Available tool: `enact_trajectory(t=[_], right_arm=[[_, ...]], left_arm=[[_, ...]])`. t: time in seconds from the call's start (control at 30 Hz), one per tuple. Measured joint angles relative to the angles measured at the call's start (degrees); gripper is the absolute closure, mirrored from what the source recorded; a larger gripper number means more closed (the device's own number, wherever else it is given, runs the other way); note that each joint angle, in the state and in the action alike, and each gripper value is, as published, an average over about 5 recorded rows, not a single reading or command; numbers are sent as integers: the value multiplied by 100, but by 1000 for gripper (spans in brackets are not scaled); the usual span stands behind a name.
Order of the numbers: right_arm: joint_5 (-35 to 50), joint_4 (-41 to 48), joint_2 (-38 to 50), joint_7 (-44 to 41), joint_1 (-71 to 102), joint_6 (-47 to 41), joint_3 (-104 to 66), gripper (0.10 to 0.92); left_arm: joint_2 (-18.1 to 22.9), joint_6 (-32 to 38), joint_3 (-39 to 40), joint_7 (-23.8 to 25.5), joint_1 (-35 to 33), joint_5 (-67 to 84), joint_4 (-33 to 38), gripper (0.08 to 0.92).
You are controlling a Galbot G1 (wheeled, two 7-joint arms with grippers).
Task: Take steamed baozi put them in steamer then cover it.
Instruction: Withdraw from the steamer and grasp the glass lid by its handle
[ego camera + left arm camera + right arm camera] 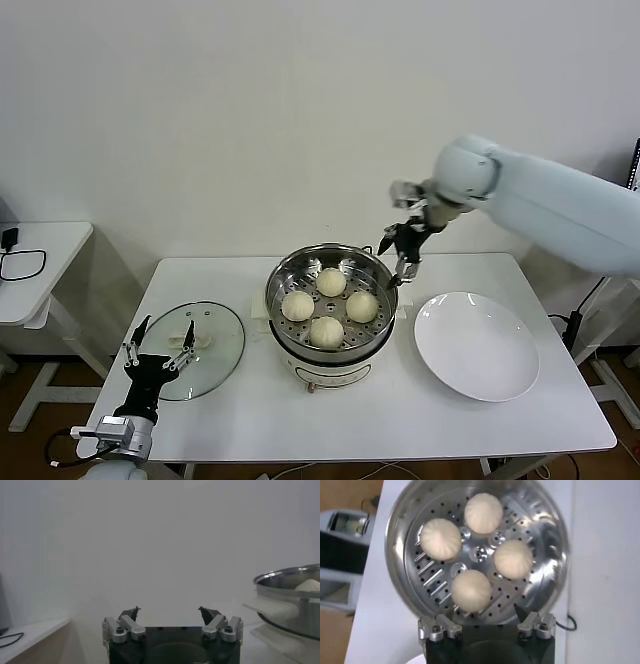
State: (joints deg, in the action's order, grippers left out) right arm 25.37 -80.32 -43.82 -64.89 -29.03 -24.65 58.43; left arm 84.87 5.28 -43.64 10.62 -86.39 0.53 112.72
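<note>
White plate [477,346] on white table [350,420]

Left gripper [169,614] spread wide with nothing between its fingers; the steamer [292,582] sits off to its side, one baozi [309,585] peeking over the rim.

Bright, even, soft-shadowed indoor light

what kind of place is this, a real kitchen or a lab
Probably a lab or test room staged as a kitchen: a plain white table against a bare wall, holding only a steamer with baozi, its glass lid and a white plate.
</note>
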Motion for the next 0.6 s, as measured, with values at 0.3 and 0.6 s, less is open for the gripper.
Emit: enact_trajectory(t=[0.3, 0.6], right_arm=[[990, -800, 1251, 1850, 2273, 898, -2713, 203], [1392, -1720, 1152, 4139, 5667, 1931, -6028, 203]], left_arm=[[-83, -71, 141, -39, 71, -16, 81, 177], [-57, 29, 349, -171, 202, 51, 0, 177]])
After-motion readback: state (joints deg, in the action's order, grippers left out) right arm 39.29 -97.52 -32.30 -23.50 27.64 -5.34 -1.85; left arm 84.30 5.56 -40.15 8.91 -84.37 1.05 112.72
